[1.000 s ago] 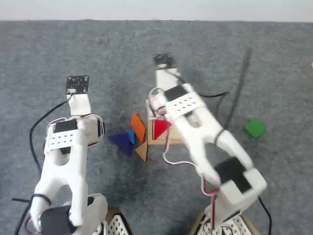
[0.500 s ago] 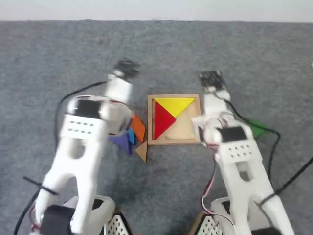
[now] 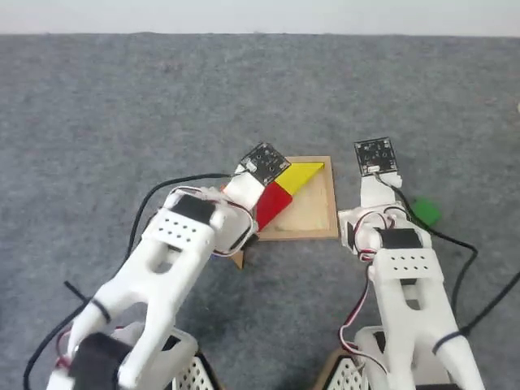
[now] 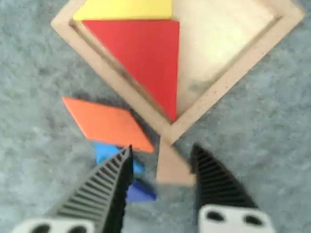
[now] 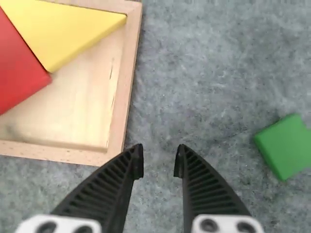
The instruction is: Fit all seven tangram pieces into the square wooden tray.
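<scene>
The square wooden tray [image 3: 329, 195] holds a yellow triangle [image 3: 302, 171] and a red triangle [image 3: 271, 205]. My left arm [image 3: 191, 236] leans over the tray's left edge. My left gripper [image 4: 162, 156] hangs open above a small tan triangle [image 4: 172, 167] lying at the tray's corner. An orange parallelogram [image 4: 107, 124] and blue pieces [image 4: 109, 153] lie beside it on the carpet. My right gripper [image 5: 158, 158] hovers over carpet just off the tray's rim [image 5: 125, 82], fingers slightly apart and holding nothing. A green square [image 5: 285, 150] lies to its side, also [image 3: 425, 211] right of the tray.
Grey carpet [image 3: 122, 106] covers the whole table. Black cables [image 3: 459, 244] trail from both arms. The tray's right half [image 5: 73, 107] is bare wood.
My left arm swung from the left side over to the tray's left edge. My right arm pulled back off the tray to its right side, uncovering the yellow and red triangles.
</scene>
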Robot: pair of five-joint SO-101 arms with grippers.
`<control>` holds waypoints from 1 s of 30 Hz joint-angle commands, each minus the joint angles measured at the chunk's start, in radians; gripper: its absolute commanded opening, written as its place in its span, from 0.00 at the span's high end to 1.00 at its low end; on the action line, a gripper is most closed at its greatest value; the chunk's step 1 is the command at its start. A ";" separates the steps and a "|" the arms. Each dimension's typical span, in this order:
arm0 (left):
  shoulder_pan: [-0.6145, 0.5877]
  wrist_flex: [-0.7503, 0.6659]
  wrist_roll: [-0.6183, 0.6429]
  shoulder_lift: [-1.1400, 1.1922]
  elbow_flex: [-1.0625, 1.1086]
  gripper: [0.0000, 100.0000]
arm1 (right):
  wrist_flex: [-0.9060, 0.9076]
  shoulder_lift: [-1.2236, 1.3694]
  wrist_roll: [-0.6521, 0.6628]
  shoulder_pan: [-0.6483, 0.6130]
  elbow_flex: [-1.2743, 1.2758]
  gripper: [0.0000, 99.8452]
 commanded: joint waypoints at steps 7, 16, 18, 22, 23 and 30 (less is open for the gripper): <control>-0.186 -0.078 0.006 0.341 -0.197 0.79 | -0.013 -0.039 0.009 0.012 -0.002 0.89; -0.377 -0.072 -0.060 0.356 -0.355 0.79 | -0.024 -0.039 0.009 0.012 0.011 0.89; -0.376 -0.055 -0.055 0.347 -0.383 0.79 | -0.024 -0.039 0.009 0.012 0.011 0.89; -0.313 0.014 -0.052 0.347 -0.441 0.79 | -0.024 -0.039 0.009 0.012 0.012 0.89; -0.288 0.015 -0.052 0.347 -0.444 0.79 | -0.024 -0.039 0.009 0.012 0.012 0.89; -0.138 -0.048 -0.054 0.359 -0.414 0.79 | -0.024 -0.039 0.009 0.013 0.012 0.89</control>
